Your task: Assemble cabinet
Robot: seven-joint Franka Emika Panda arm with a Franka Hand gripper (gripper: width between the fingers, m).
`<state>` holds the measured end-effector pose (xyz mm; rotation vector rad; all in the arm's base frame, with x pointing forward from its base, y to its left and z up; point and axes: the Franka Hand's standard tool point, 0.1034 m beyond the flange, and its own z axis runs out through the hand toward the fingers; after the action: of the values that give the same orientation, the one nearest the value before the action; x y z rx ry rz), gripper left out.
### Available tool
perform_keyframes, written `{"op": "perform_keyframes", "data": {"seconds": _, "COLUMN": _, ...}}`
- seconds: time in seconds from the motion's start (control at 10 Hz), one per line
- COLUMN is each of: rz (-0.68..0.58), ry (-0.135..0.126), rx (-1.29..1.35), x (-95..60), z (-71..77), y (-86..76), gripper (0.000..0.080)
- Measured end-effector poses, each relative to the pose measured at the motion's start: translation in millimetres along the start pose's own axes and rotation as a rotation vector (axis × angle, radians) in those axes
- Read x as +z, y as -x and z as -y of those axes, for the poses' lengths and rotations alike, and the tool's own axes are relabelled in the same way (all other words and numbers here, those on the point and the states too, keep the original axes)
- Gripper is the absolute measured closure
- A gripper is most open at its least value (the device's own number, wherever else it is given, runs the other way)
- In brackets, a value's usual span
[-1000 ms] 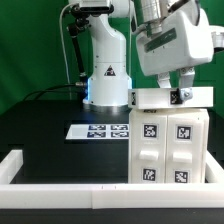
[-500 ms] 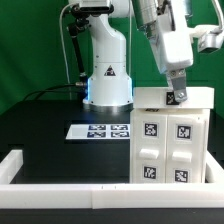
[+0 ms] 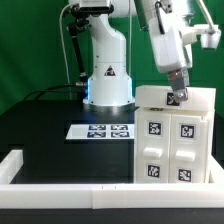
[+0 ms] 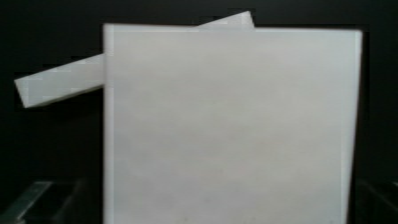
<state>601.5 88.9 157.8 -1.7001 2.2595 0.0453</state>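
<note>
The cabinet [image 3: 172, 140] is a tall white box standing on the black table at the exterior view's right, with tag markers on its front blocks. My gripper [image 3: 178, 96] comes down at a tilt onto its upper end, and a dark finger [image 3: 180, 97] lies against the front of the top slab [image 3: 155, 96]. In the wrist view the cabinet's plain white face [image 4: 222, 125] fills the space between my two dim fingers [image 4: 43, 200]. The jaws are wide and still opening.
The marker board [image 3: 100, 130] lies flat in front of the robot base [image 3: 107, 75], to the left of the cabinet. A low white rim [image 3: 60, 186] runs along the table's near and left edges. A slanted white strip [image 4: 63, 85] shows behind the cabinet in the wrist view.
The arm has moved slightly toward the exterior view's right. The cabinet has shifted slightly to the right with it.
</note>
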Motion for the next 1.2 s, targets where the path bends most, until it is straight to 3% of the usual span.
{"op": "perform_keyframes", "data": {"seconds": 0.3, "rz": 0.027, "ry": -0.026, "rx": -0.022, "x": -21.1, "z": 1.6, "y": 5.3, "gripper": 0.0003}}
{"op": "perform_keyframes", "data": {"seconds": 0.5, "rz": 0.033, "ry": -0.03, "rx": -0.055, "x": -23.1, "z": 2.1, "y": 6.2, "gripper": 0.0003}}
{"op": "perform_keyframes", "data": {"seconds": 0.6, "rz": 0.027, "ry": 0.002, "rx": -0.109, "x": -21.2, "z": -0.8, "y": 6.5, "gripper": 0.0002}}
{"op": "perform_keyframes", "data": {"seconds": 0.7, "rz": 0.017, "ry": 0.049, "rx": -0.243, "x": -21.0, "z": 0.2, "y": 9.2, "gripper": 0.0002}}
{"op": "perform_keyframes", "data": {"seconds": 1.1, "rz": 0.019, "ry": 0.11, "rx": -0.797, "x": -26.2, "z": 4.0, "y": 18.8, "gripper": 0.0002}}
{"op": "perform_keyframes", "data": {"seconds": 1.2, "rz": 0.012, "ry": 0.112, "rx": -0.872, "x": -25.6, "z": 2.7, "y": 21.7, "gripper": 0.0002}}
